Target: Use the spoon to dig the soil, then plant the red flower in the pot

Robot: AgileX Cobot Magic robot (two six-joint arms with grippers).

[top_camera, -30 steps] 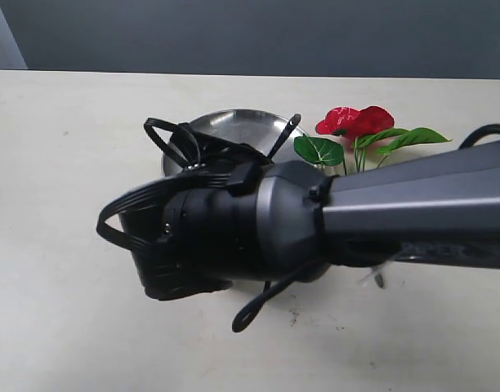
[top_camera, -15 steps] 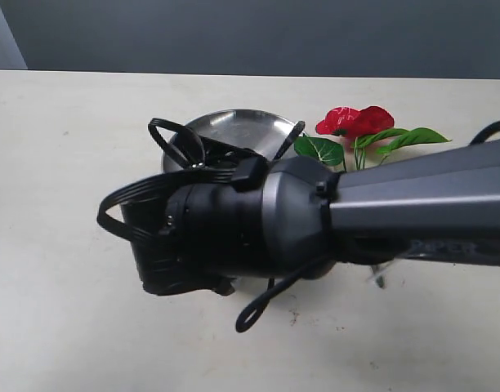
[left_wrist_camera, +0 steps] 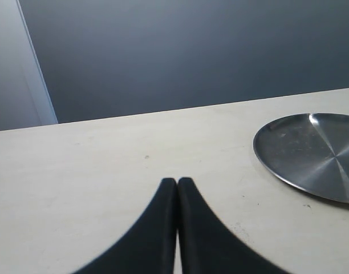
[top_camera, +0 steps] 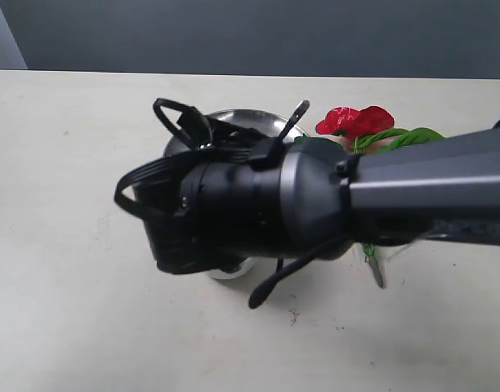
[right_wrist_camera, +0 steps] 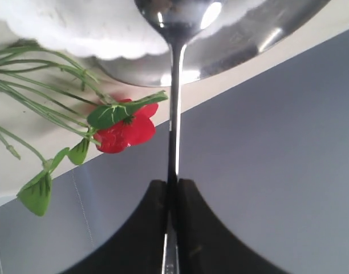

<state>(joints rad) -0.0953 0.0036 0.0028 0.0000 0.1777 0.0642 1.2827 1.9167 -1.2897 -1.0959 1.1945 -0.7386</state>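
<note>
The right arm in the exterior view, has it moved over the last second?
Yes. The right arm shifted right and farther back, covering more of the steel plate and the red flower leaves.

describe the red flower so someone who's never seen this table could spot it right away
Start at the round steel plate near the middle of the pale table. Just to its right in the exterior view, partly behind the dark right arm, lies the red flower. It is the only colourful thing there: glossy red blooms, broad green leaves, thin green stems.
</note>
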